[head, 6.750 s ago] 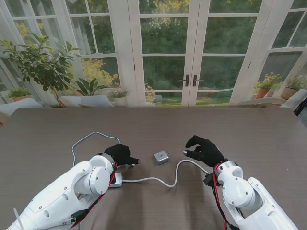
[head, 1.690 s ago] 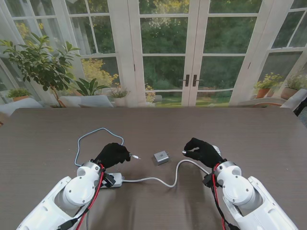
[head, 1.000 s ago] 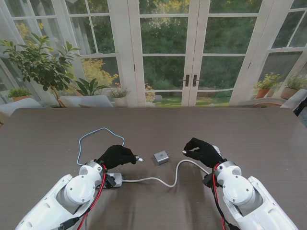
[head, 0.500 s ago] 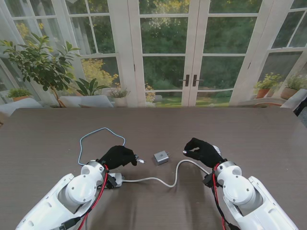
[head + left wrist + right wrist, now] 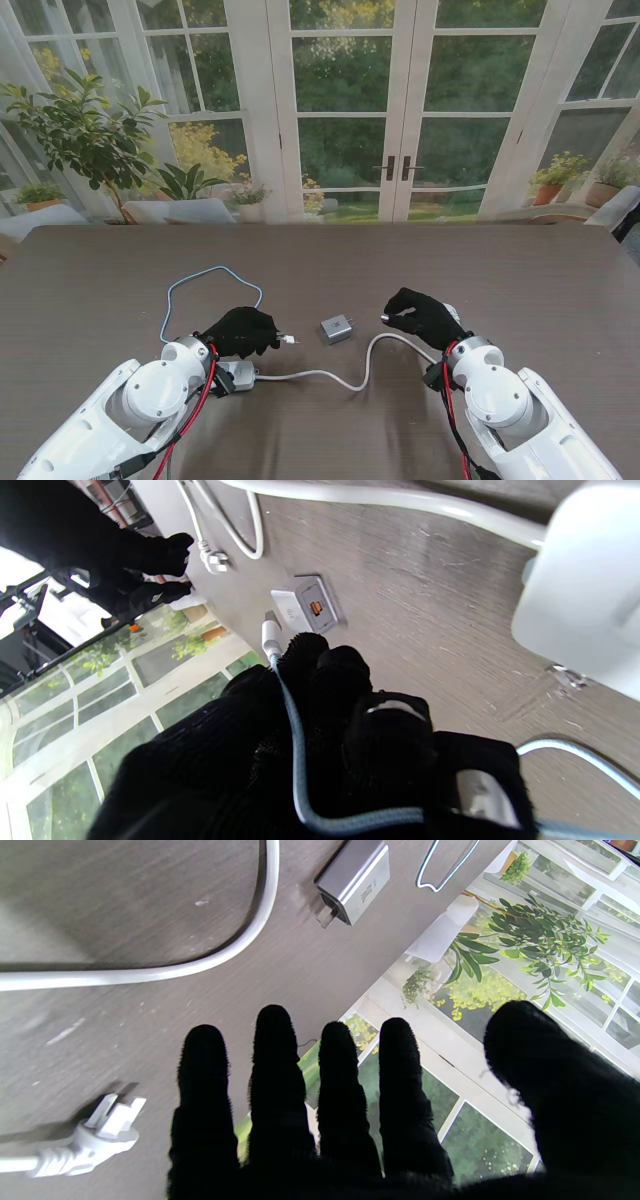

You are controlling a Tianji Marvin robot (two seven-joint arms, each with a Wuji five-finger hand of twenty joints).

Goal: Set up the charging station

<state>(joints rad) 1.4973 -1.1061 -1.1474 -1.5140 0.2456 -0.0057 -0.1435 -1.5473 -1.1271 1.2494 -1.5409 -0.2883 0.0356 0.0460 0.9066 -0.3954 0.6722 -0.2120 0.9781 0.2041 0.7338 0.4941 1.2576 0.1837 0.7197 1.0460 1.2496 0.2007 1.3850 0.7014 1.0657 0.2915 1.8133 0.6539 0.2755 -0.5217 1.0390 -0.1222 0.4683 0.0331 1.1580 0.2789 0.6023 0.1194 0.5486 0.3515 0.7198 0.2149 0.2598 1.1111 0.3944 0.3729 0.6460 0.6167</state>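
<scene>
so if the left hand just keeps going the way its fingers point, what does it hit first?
Most likely the charger block. The left hand pinches the blue cable's connector, whose tip aims at the block's orange port, a short gap away. Nothing lies between; exact alignment is hard to judge.

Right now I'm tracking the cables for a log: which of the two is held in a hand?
The thin blue-grey braided cable, pinched in the left hand. The thick white power cord lies loose on the table.

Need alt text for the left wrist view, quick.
The gloved left hand pinches a blue-grey braided cable, its white connector aimed at the orange port of a small grey charger on the wooden table. A white power strip sits alongside.
</scene>
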